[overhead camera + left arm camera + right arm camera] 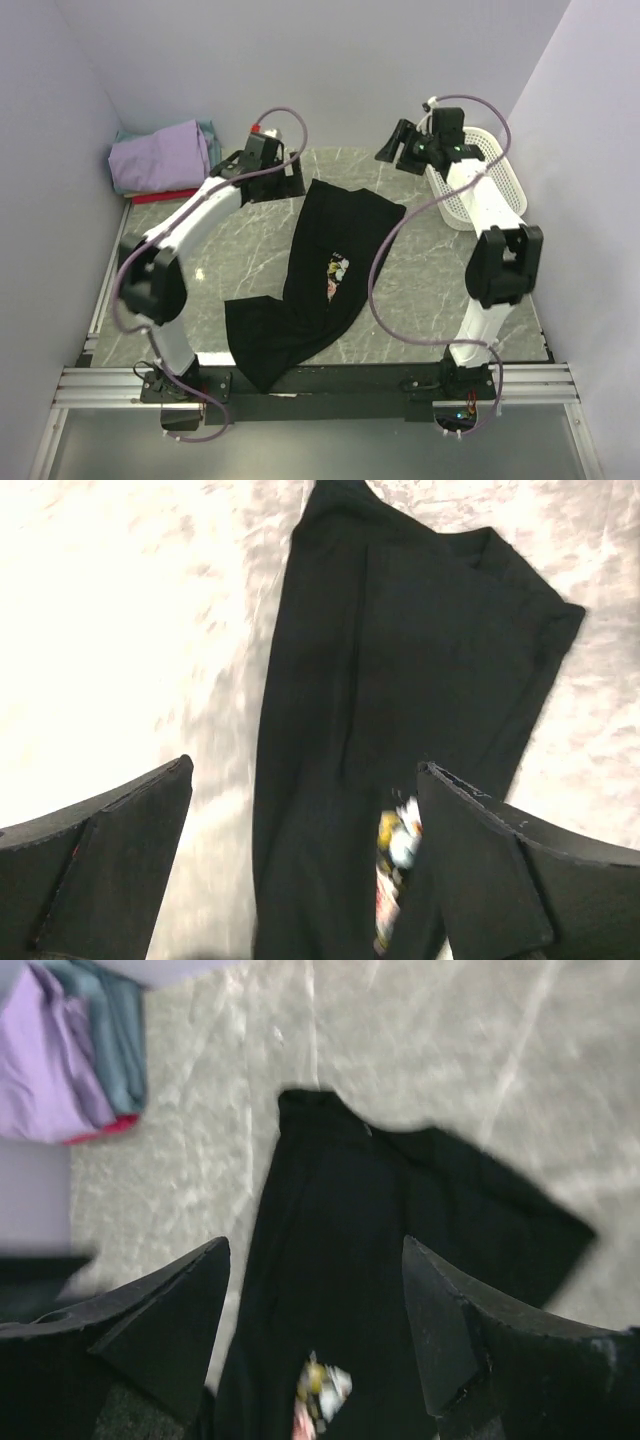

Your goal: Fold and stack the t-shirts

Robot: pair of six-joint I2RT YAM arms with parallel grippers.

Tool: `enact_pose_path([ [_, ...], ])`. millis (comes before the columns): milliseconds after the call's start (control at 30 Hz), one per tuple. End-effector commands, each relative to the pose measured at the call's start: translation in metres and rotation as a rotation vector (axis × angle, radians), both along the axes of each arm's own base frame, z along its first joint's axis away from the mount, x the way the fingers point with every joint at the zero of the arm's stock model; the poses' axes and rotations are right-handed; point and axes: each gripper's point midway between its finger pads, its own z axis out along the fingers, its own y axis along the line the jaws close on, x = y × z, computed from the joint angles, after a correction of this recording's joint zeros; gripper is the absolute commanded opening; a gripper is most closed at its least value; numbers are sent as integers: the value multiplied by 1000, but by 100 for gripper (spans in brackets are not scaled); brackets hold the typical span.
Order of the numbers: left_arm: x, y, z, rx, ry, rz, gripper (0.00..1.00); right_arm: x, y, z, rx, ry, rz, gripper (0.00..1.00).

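Left pincer (305, 768) and right pincer (315, 1245): both spread wide, gripping nothing, raised over the far end of the black t-shirt (340, 220). Lies as a long folded strip down the surface (420, 280), rose print (335, 272) up, near end at the front edge. Folded stack (160, 155) at far-left corner. Seems ready for the crosswise fold: pinch both far corners through all layers, lift level, carry toward the near end.
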Motion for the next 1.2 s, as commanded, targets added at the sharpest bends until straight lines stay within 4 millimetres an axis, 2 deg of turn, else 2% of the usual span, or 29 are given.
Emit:
enact_pose_path([
  [0, 41, -22, -36, -4, -23, -192, 99, -30, -27, -32, -96, 57, -80, 76],
  [33, 52, -27, -46, -30, -35, -218, 100, -43, -30, -39, -104, 75, -89, 75],
  [67, 54, -34, -49, -74, -35, -257, 99, -49, -32, -44, -112, 84, -97, 75],
  [133, 69, -35, -61, -118, -56, -283, 99, -61, -35, -51, -116, 80, -115, 75],
  [200, 75, -35, -65, -165, -62, -308, 99, -70, -34, -56, -104, 91, -114, 75],
  [233, 78, -35, -74, -178, -52, -318, 99, -76, -35, -63, -105, 103, -114, 75],
  [300, 88, -34, -73, -204, -71, -330, 99, -82, -37, -71, -113, 120, -130, 75],
  [333, 91, -33, -82, -207, -61, -331, 99, -87, -39, -80, -121, 144, -134, 75],
  [400, 99, -32, -79, -247, -74, -349, 99, -91, -43, -91, -137, 174, -157, 75],
  [433, 101, -32, -87, -260, -60, -355, 99, -95, -46, -101, -142, 203, -165, 75],
  [500, 107, -33, -85, -298, -61, -374, 99, -99, -46, -111, -146, 227, -169, 75],
  [533, 107, -35, -97, -316, -33, -393, 99, -102, -48, -119, -151, 244, -176, 75],
  [600, 111, -38, -100, -327, -33, -406, 99, -102, -48, -128, -151, 263, -178, 75],
  [633, 110, -41, -113, -343, 1, -416, 98, -102, -46, -134, -151, 279, -172, 75],
  [700, 112, -44, -117, -366, 18, -428, 98, -102, -47, -144, -151, 306, -178, 75],
  [933, 111, -48, -150, -385, 82, -425, 98, -95, -44, -161, -146, 357, -172, 74],
  [1167, 111, -51, -163, -397, 115, -440, 96, -87, -37, -183, -120, 405, -159, 73],
])
